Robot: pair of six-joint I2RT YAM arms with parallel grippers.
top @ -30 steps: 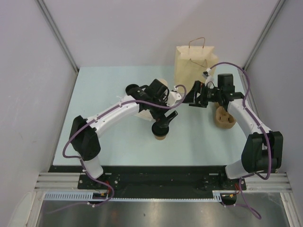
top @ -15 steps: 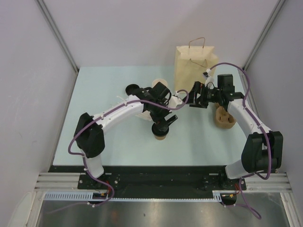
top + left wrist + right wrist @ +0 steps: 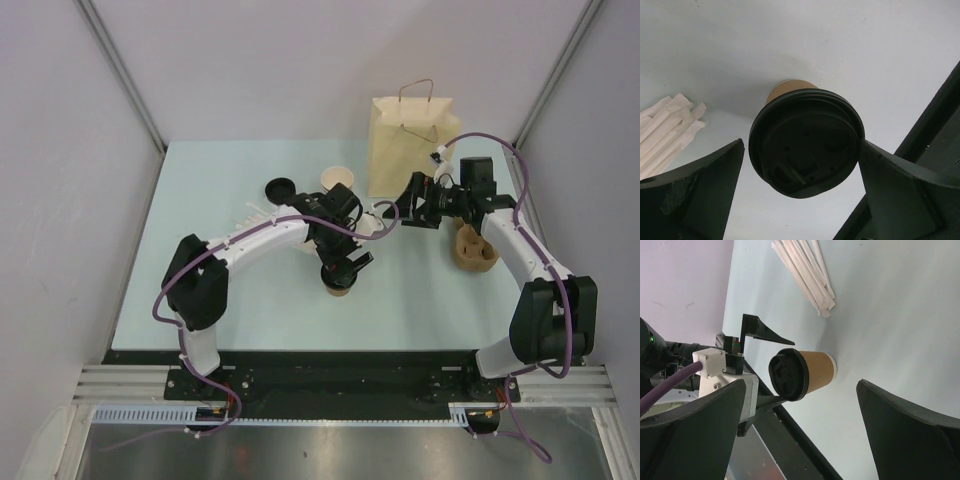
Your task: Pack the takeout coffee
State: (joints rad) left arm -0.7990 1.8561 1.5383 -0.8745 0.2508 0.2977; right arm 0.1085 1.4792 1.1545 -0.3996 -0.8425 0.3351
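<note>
Left pincer nearer takeout coffee

Brown, black-lidded takeout coffee stands upright on the table, near centre.

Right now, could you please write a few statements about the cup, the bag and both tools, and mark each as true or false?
1. The small brown kraft-paper cup with the round black plastic lid stands upright on the pale table. True.
2. The left tool is shut on that cup. False: its jaws stand open on either side of the lid.
3. The tan paper bag with twine handles stands upright at the table's far edge. True.
4. The right tool holds the white paper-wrapped straws. False: it is open and empty, and the straws lie on the table.
</note>
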